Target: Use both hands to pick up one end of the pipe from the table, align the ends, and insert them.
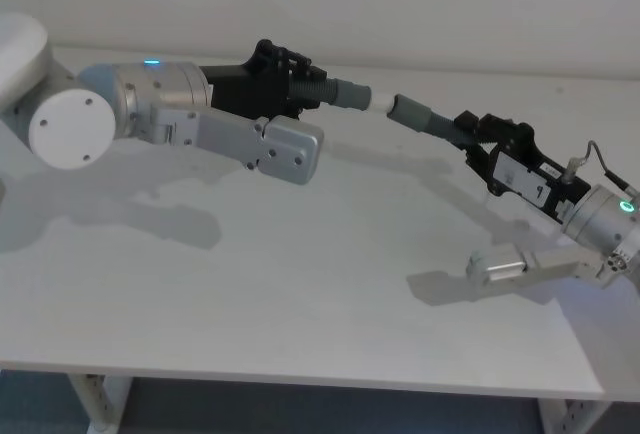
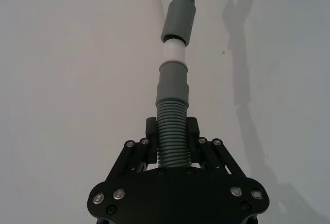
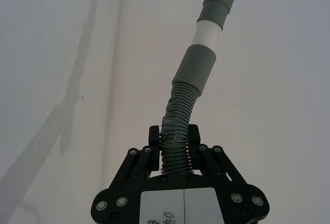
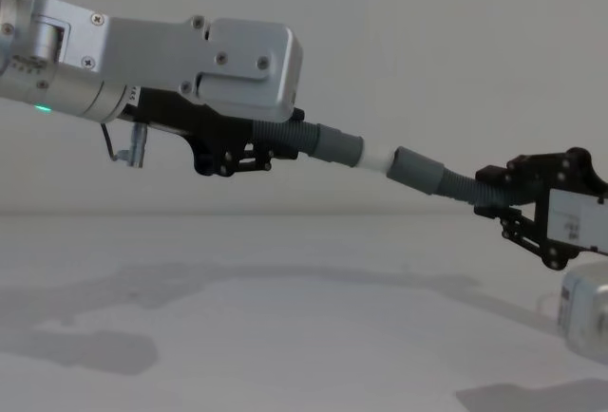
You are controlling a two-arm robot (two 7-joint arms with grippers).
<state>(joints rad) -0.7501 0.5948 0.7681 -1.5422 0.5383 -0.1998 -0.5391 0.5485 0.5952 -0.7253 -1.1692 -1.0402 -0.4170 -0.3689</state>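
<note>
From the head view, both hose pieces are up off the table (image 1: 300, 284), held end to end. The left hand (image 1: 290, 79) is clenched on the ribs of one hose (image 1: 318, 87), the right hand (image 1: 478, 139) on the other hose (image 1: 445, 126). The whitish tip (image 1: 381, 100) points right and slightly down toward the sleeve (image 1: 409, 111), and looks to have just met its mouth.

In the left wrist view, the left hand (image 2: 171, 144) has its hose (image 2: 171, 126) running straight away from it, white tip (image 2: 173, 52) touching the far sleeve (image 2: 179, 22), nearly in line.

In the right wrist view, the right hand (image 3: 174, 144) grips a hose (image 3: 178, 126) that bends, so its sleeve (image 3: 195, 69) leans a little off the grip's line.

From the chest view, the tip (image 4: 376, 161) bridges the cuff (image 4: 332, 146) and sleeve (image 4: 418, 170); most of the white is exposed, so I'd say the hands must push together along that shared line.
</note>
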